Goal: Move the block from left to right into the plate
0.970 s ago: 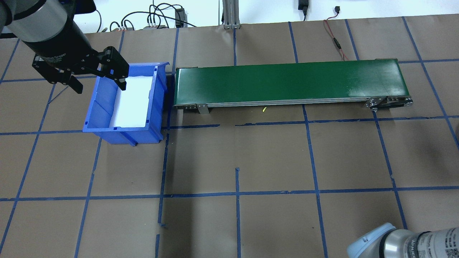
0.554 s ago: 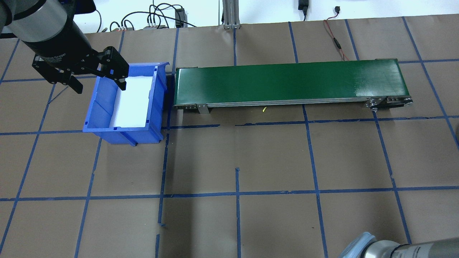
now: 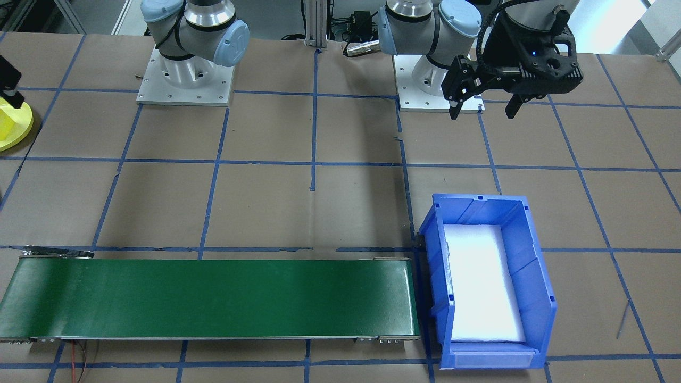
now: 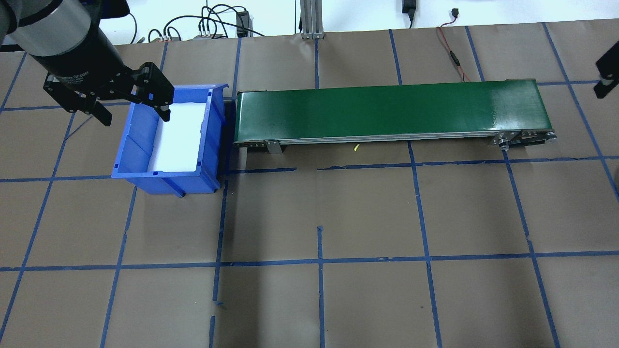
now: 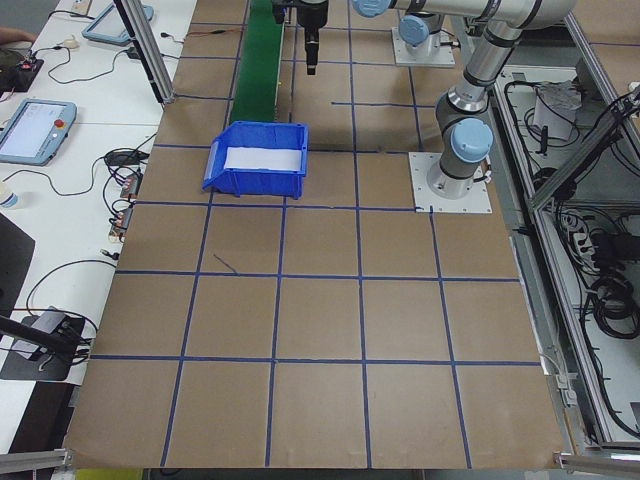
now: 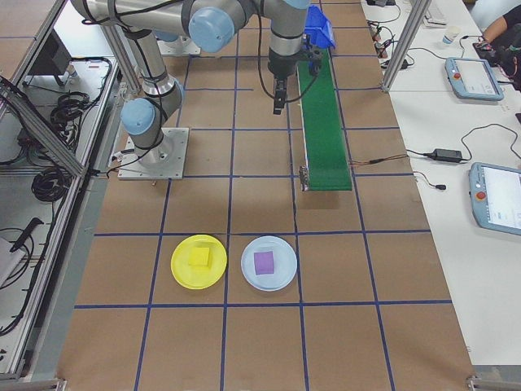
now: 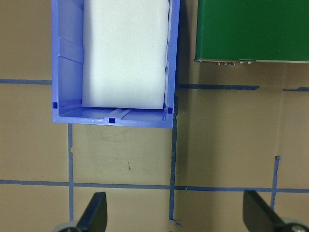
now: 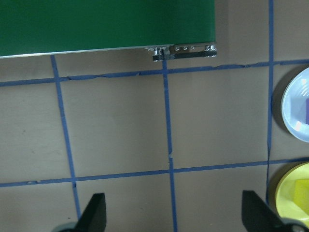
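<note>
The yellow plate (image 6: pixel 182 270) lies on the table past the conveyor's right end, with a yellow block (image 6: pixel 199 257) lying in it. The right wrist view has the plate (image 8: pixel 286 194) and the block (image 8: pixel 302 192) cut by its lower right corner. My right gripper (image 8: pixel 177 215) hangs open and empty above the floor grid near the belt's end, short of the plate. It only peeks in at the overhead view's right edge. My left gripper (image 4: pixel 135 117) is open and empty above the floor just in front of the blue bin (image 4: pixel 167 183). The bin holds only white foam.
A long green conveyor belt (image 4: pixel 387 108) runs from the bin towards the right, with nothing on it. Beside the yellow plate sits a pale plate (image 6: pixel 281 273) holding a purple block (image 6: pixel 264 262). Cables lie along the far table edge.
The right arm's elbow has left the lower right corner of the overhead view, and the right gripper now shows at its right edge. The left arm has not moved.
</note>
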### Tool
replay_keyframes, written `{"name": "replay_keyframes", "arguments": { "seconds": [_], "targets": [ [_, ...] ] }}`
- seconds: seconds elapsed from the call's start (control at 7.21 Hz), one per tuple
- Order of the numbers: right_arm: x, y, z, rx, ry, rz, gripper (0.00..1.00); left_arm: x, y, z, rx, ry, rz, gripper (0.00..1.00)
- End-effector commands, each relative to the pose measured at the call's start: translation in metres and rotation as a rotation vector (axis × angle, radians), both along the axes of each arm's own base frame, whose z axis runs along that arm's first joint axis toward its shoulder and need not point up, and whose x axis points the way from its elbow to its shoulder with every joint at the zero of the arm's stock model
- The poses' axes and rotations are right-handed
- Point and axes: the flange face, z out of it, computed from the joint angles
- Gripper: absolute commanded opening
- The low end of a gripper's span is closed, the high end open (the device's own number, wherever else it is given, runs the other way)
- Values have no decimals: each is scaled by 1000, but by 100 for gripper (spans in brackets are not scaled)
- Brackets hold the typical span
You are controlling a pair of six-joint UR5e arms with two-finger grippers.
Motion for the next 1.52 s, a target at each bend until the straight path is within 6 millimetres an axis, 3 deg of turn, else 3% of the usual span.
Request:
{"name": "replay_keyframes", "arguments": {
  "seconds": [0.0, 0.28, 0.42, 0.69, 0.83, 1.39],
  "targets": [
    [107, 8, 14, 9, 13, -59, 100, 0, 0, 0, 0, -1, -1, 100],
    [164, 16, 15, -16, 4, -112, 99, 1, 0, 0, 0, 0, 0, 100],
    [191, 15, 29, -153, 6, -105, 100, 0, 0, 0, 0, -1, -1, 100],
    [196, 14, 27, -177, -2, -91, 100, 0, 0, 0, 0, -1, -1, 100],
    [200, 16, 8, -139, 0, -91, 100, 0, 0, 0, 0, -1, 0, 100],
    [218, 15, -17, -158, -13, -44, 100, 0, 0, 0, 0, -1, 0, 100]
  ]
}}
